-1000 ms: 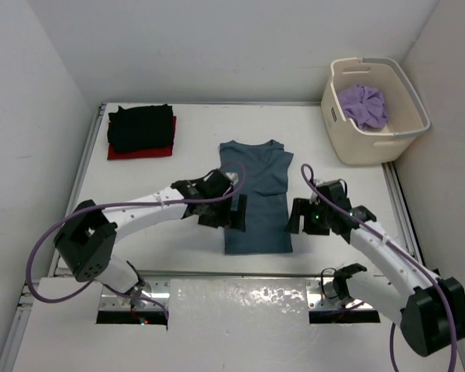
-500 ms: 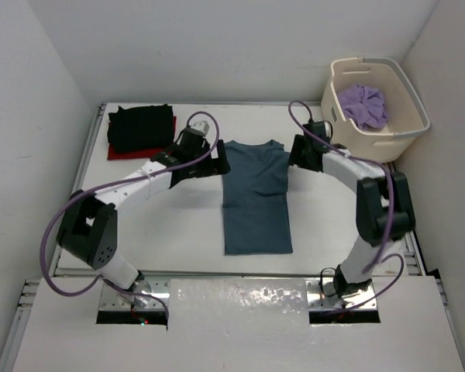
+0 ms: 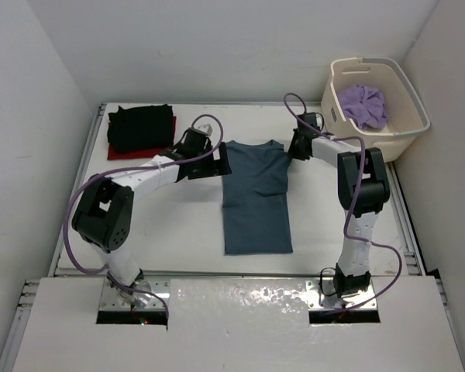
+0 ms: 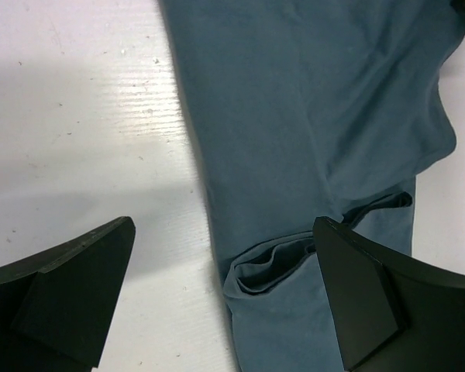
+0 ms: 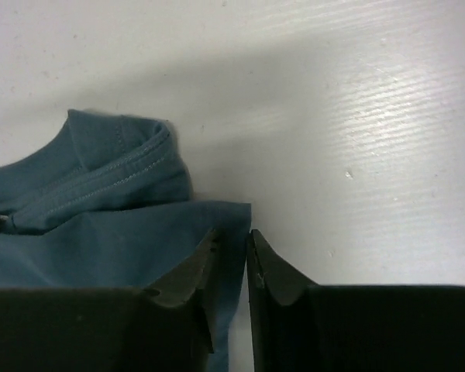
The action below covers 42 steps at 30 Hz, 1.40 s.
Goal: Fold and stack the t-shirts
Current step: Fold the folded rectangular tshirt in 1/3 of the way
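Both arms have swung up from the shirt's lower half to its shoulders: the right fingers [image 5: 275, 275] have closed almost fully, pinching the edge of the teal t-shirt [image 3: 254, 201] beside its collar, while the left fingers [image 4: 85, 271] stand spread wide over the other shoulder, holding nothing. That shirt lies flat mid-counter [image 3: 178, 225]; the black t-shirt [image 3: 139, 125] sits folded on the red t-shirt [image 3: 139, 153] at the far left corner, and the lavender t-shirt [image 3: 363, 105] lies crumpled in the cream basket [image 3: 372, 147] at far right.
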Motion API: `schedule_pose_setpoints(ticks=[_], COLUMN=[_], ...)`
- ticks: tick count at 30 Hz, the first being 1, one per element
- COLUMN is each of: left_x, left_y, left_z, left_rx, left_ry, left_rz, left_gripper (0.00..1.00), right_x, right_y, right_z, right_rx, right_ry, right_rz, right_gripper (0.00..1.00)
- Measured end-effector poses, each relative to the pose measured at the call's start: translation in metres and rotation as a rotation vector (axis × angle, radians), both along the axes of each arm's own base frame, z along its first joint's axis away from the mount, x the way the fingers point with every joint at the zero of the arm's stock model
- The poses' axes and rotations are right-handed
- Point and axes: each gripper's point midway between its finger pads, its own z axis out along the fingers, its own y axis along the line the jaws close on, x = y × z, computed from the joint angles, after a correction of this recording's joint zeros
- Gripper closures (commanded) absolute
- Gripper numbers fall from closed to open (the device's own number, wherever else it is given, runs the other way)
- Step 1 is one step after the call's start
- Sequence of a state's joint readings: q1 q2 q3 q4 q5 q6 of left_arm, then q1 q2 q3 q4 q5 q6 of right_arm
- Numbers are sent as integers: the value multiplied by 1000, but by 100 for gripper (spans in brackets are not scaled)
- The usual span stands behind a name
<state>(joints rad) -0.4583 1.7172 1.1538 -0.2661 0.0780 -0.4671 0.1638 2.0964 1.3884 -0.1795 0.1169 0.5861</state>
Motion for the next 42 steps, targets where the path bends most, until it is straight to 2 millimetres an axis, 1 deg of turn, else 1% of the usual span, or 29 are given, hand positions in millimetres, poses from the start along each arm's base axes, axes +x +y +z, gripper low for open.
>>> schedule_pose_setpoints(ticks=[1, 2, 6, 10, 13, 16, 20, 25, 29, 33, 35, 36, 37, 39, 40, 41, 42], left_x=[0, 0, 2, 3, 4, 4, 3, 2, 0, -3, -5, -5, -6, -8, -8, -8, -8], left_y=[0, 1, 4, 8, 8, 7, 5, 3, 2, 2, 2, 3, 2, 2, 2, 1, 1], left_z=[-1, -2, -2, -2, -2, -1, -1, -2, -4, -7, -9, -10, -11, -12, -12, -12, -12], left_rx=[1, 3, 7, 11, 9, 5, -7, -18, -22, -26, -28, -29, -31, -34, -36, -39, -41], left_ry=[3, 5, 3, 1, -1, -1, -1, 2, 11, 21, 28, 30, 33, 39, 40, 40, 40], left_rz=[0, 1, 4, 8, 8, 5, -4, -14, -15, -14, -12, -12, -12, -13, -14, -15, -17], left_gripper=[0, 0, 0, 0, 0, 0, 0, 0, 0, 0, 0, 0, 0, 0, 0, 0, 0], right_x=[1, 2, 6, 10, 15, 15, 14, 5, 0, 9, 15, 16, 15, 12, 13, 13, 13], right_y=[2, 3, 12, 17, 21, 27, 45, 81, 105, 113, 115, 114, 114, 114, 114, 115, 117], right_z=[-1, -1, 1, 4, 8, 11, 17, 20, 24, 23, 16, 9, 1, -12, -10, -10, -9], right_rx=[7, 18, 62, 81, 95, 109, 117, 106, 105, 106, 104, 102, 100, 107, 110, 115, 128], right_ry=[2, 1, -17, -39, -69, -89, -114, -125, -133, -143, -139, -128, -113, -84, -89, -87, -90], right_rz=[1, 3, 21, 35, 54, 96, 181, 303, 374, 389, 388, 386, 385, 376, 375, 369, 374], right_gripper=[92, 100, 100, 100, 100, 100, 100, 100, 100, 100, 100, 100, 95, 89, 69, 60, 52])
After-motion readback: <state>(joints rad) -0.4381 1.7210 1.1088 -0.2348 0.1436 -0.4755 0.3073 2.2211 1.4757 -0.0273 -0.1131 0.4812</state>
